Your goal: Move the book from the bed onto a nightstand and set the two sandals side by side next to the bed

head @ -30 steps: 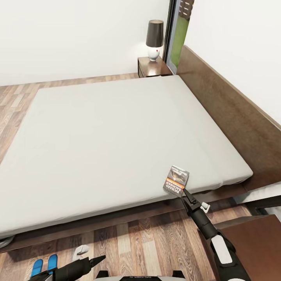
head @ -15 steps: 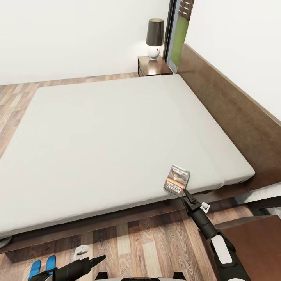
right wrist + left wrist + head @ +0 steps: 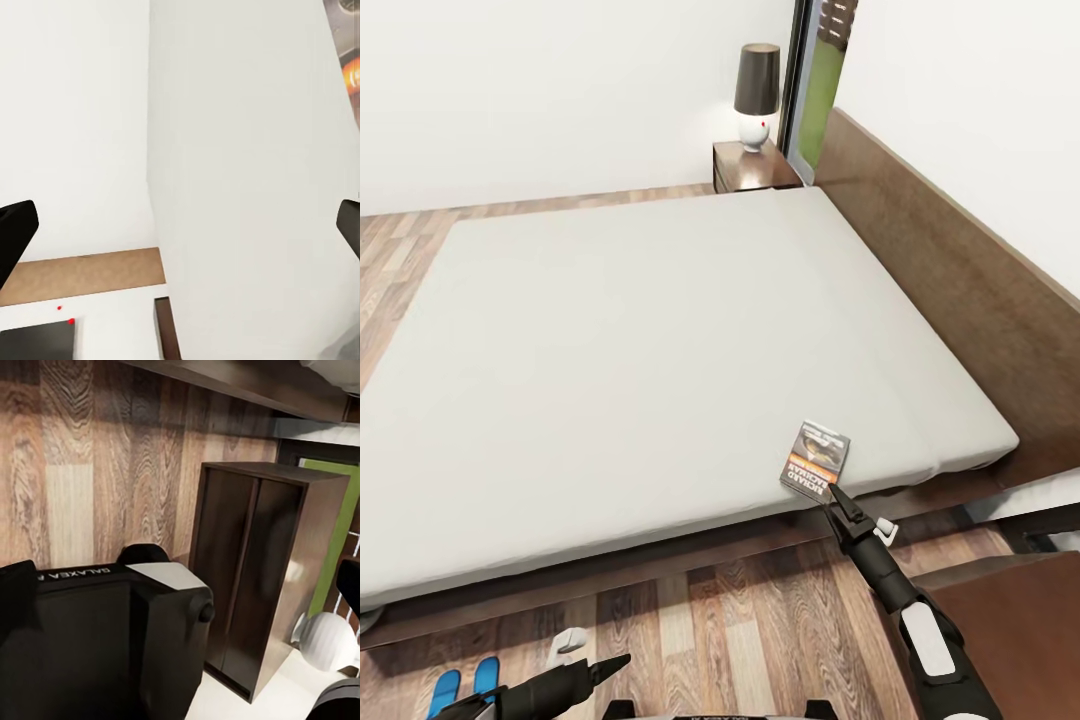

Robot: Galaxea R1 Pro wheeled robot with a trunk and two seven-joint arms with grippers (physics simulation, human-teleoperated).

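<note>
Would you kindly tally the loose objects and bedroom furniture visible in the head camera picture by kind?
Books: 1
Blue sandals: 2
Lamps: 1
Beds: 1
Nightstands: 2
Total: 7

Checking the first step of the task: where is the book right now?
In the head view the book lies flat on the bed, at the mattress's near edge toward the headboard side, just beyond the tip of the right gripper.

Head view looks down across the bed [image 3: 640,350]; right wrist skims its mattress close up.
</note>
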